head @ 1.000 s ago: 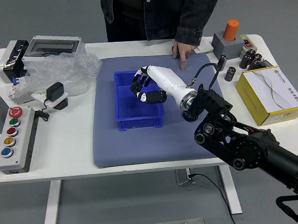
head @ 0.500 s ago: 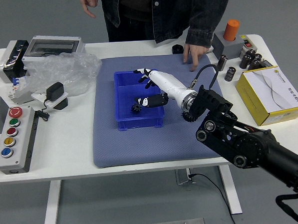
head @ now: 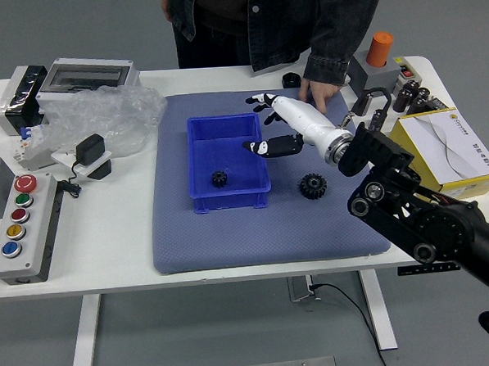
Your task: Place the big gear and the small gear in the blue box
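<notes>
My right hand (head: 262, 126) is over the right rim of the blue box, its fingers spread and holding nothing. Inside the blue box (head: 227, 202) lies a small black gear (head: 219, 178), near the front of its floor. A larger black gear (head: 313, 186) rests on the grey-blue mat, right of the box and below my right forearm. The left arm does not show.
A person's hand (head: 318, 92) rests at the mat's far right edge, beside a round black part (head: 291, 80). A yellow-white carton (head: 446, 154) stands at right. Plastic wrap (head: 106, 116) and a button panel (head: 26, 231) are at left.
My right hand has let go of the small gear, which dropped into the box, and has moved right. The larger gear came into full view. The person's hand shifted right.
</notes>
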Controlling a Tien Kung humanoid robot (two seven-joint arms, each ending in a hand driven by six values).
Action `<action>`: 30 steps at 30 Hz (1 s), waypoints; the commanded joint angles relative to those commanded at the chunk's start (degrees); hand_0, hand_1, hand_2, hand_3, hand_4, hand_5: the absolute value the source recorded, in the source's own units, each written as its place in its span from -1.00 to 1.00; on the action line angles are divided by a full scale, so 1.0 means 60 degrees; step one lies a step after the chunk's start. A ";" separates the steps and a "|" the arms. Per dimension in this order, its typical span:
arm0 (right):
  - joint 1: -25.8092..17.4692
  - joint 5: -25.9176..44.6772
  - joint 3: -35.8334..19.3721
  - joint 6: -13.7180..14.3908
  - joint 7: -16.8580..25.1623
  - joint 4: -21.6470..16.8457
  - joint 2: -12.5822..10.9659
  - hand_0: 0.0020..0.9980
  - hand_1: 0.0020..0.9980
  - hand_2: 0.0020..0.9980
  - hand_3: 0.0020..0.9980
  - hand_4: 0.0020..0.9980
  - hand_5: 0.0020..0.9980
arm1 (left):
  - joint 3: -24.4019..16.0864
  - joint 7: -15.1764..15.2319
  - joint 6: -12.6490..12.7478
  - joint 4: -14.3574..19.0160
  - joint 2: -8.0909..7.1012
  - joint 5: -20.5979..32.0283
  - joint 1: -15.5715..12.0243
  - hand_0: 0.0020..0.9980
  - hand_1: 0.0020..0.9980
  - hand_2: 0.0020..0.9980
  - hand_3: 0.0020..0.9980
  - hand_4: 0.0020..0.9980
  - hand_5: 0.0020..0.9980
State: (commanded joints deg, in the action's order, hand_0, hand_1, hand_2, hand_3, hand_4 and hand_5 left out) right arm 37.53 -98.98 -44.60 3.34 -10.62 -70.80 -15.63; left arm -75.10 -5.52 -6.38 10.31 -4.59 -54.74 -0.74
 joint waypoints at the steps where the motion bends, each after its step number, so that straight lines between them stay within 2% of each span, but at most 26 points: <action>1: -0.0005 0.0017 0.0006 -0.0041 -0.0025 -0.0009 -0.0128 0.46 0.32 0.55 0.64 0.66 -0.31 | -0.0008 0.0002 -0.0001 0.0000 -0.0003 -0.0006 0.0009 0.70 0.60 0.60 0.69 0.17 -0.88; 8: 0.0054 0.0015 0.0250 -0.0455 -0.0283 0.0070 -0.0865 0.46 0.32 0.55 0.66 0.67 -0.31 | -0.0037 0.0002 0.0000 0.0000 -0.0030 -0.0022 0.0059 0.70 0.60 0.60 0.69 0.17 -0.88; 13: 0.0105 -0.0066 0.0498 -0.0794 -0.0522 0.0121 -0.1243 0.47 0.35 0.58 0.68 0.67 -0.31 | -0.0023 -0.0005 0.0005 0.0000 -0.0047 0.0002 0.0061 0.70 0.60 0.60 0.69 0.17 -0.88; 14: 0.0102 -0.0085 0.0545 -0.0852 -0.0570 0.0129 -0.1281 0.47 0.35 0.58 0.68 0.67 -0.31 | -0.0022 -0.0006 0.0005 0.0000 -0.0048 0.0005 0.0061 0.70 0.60 0.60 0.69 0.17 -0.88; 15: 0.0094 -0.0107 0.0600 -0.0921 -0.0628 0.0137 -0.1317 0.50 0.40 0.68 0.79 0.66 -0.32 | -0.0020 -0.0006 0.0005 0.0000 -0.0048 0.0009 0.0061 0.70 0.60 0.60 0.69 0.17 -0.88; 24: 0.0011 -0.0283 0.1093 -0.1445 -0.1110 0.0087 -0.1407 0.51 0.43 0.70 0.81 0.67 -0.33 | -0.0052 -0.0003 0.0003 0.0000 -0.0046 -0.0014 0.0052 0.70 0.60 0.60 0.69 0.17 -0.88; 30: -0.0006 -0.0415 0.1360 -0.1605 -0.1253 0.0128 -0.1390 0.51 0.44 0.72 0.79 0.66 -0.33 | -0.0072 0.0001 -0.0002 0.0000 -0.0033 -0.0039 0.0058 0.70 0.60 0.60 0.69 0.17 -0.88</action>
State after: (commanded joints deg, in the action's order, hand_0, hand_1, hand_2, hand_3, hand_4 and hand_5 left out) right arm 37.49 -101.47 -36.44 -6.29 -18.14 -70.03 -23.97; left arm -75.53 -5.51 -6.39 10.31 -4.79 -54.97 -0.39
